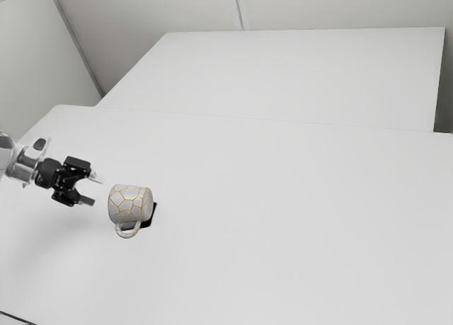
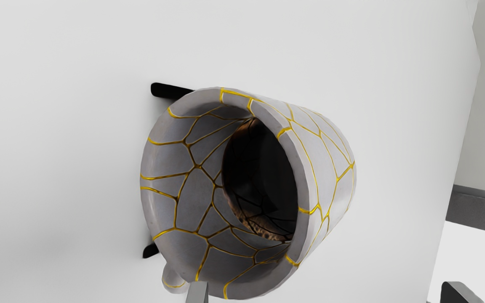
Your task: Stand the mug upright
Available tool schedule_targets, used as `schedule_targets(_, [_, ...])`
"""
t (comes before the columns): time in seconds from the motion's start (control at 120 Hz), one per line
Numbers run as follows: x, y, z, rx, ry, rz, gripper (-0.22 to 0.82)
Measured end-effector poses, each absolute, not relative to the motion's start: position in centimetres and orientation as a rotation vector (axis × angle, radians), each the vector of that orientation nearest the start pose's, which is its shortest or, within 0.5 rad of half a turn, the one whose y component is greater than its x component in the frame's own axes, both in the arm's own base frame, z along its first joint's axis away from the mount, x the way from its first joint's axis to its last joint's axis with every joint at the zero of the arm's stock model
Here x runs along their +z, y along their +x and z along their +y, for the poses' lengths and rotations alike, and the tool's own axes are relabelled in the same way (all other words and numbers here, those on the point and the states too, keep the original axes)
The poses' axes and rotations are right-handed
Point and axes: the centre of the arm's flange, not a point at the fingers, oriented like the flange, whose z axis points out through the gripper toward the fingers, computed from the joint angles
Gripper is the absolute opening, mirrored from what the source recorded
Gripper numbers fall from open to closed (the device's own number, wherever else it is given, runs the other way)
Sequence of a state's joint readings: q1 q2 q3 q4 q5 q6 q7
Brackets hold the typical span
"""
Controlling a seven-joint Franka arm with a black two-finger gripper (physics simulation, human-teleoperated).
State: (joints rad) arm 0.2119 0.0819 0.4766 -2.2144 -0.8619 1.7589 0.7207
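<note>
The pale grey ceramic mug with gold crackle lines point(image 1: 126, 203) lies on its side on the smooth white table point(image 1: 283, 197), its mouth turned toward the robot and its base toward the exterior view's right. Its rounded loop handle point(image 1: 127, 233) juts out sideways, and a flat black piece point(image 2: 171, 89) (a coaster, perhaps) shows partly beneath the body. The task looks to be at its approach stage: the mug is neither gripped nor raised, so grasping it, turning it mouth-up and letting go all remain. The black two-finger gripper point(image 1: 92, 189) is just short of the mouth, its jaws spread wide with nothing held between them. Behind it, the white and grey arm point(image 1: 23, 166) reaches in from the exterior view's left, the hand pointing toward the mug and one fingertip apparently lined up near the handle's side of the rim.
</note>
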Motion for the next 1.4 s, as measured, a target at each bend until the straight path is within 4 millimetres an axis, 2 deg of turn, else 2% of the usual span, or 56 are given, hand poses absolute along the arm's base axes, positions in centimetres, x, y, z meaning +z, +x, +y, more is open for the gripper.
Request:
schedule_targets(0.292, [30.0, 40.4, 22.4, 0.229, 2.049, 0.386, 0.61])
schedule_targets(0.367, [29.8, 40.3, 22.0, 0.265, 2.012, 0.385, 0.61])
schedule_targets(0.817, [29.9, 41.3, 22.0, 0.439, 1.955, 0.358, 0.60])
schedule_targets(0.967, [29.0, 43.1, 19.3, 0.429, 1.967, 0.316, 0.61])
schedule_targets(1.033, [28.7, 43.4, 18.8, 0.429, 1.973, 0.310, 0.60])
schedule_targets(1.067, [28.6, 43.5, 18.7, 0.433, 1.975, 0.309, 0.57])
schedule_targets(1.175, [28.7, 43.7, 18.8, 0.447, 1.986, 0.312, 0.26])
schedule_targets(1.233, [29.0, 44.0, 18.8, 0.456, 1.989, 0.305, 0.13])
schedule_targets(1.325, [29.5, 44.5, 18.4, 0.461, 1.993, 0.291, 0.00])
schedule_targets(1.4, [29.9, 44.9, 18.2, 0.465, 1.998, 0.279, -0.07])
